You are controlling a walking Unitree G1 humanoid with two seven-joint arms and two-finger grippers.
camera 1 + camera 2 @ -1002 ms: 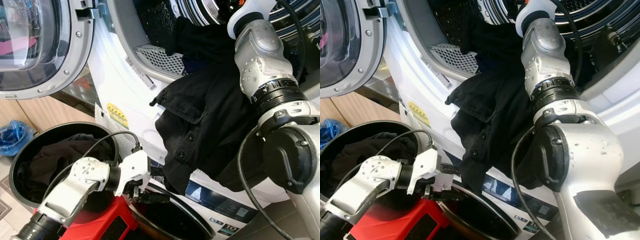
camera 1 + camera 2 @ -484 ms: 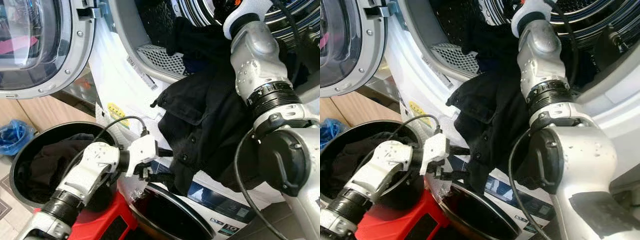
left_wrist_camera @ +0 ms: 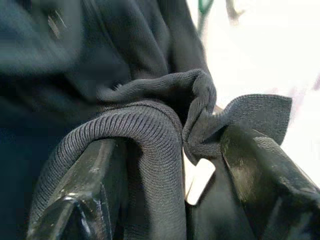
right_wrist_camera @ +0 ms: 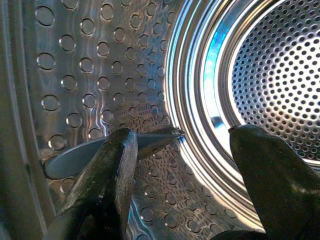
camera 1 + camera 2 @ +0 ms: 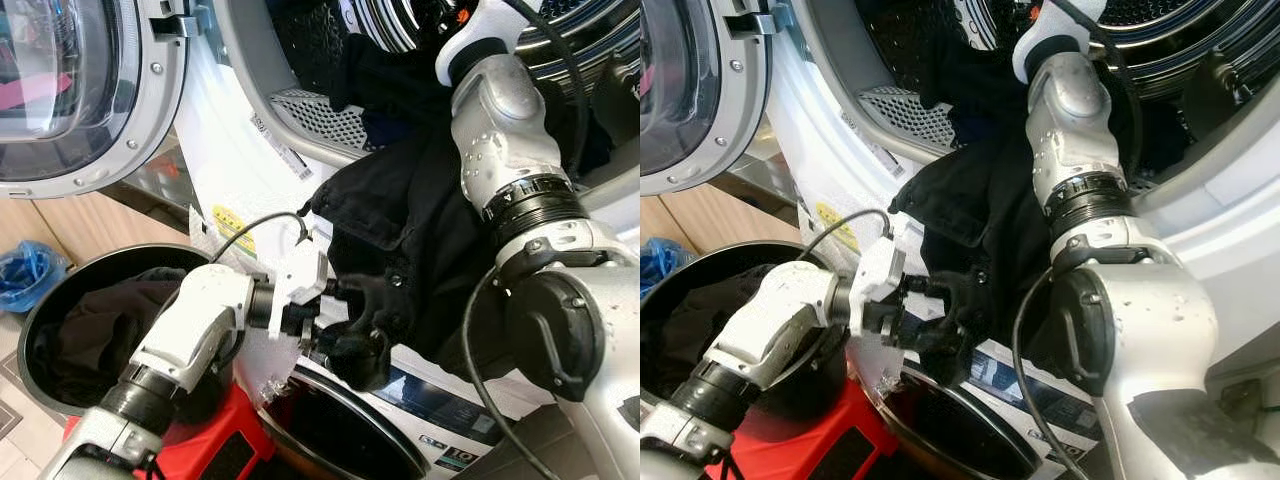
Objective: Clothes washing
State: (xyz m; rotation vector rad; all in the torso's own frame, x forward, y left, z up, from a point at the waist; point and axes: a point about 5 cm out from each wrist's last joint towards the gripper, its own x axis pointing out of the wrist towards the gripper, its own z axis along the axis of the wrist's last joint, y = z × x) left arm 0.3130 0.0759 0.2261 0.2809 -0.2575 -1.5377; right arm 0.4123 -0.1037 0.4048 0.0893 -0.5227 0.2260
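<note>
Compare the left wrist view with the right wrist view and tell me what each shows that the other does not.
Left wrist view: the left gripper close up, its black fingers with a fold of the black garment bunched between them, ribbed knit draped over one finger.

Right wrist view: the inside of the steel drum, its dimpled wall and perforated back, with the right gripper open and holding nothing.

Both share a close look along two black fingers.
</note>
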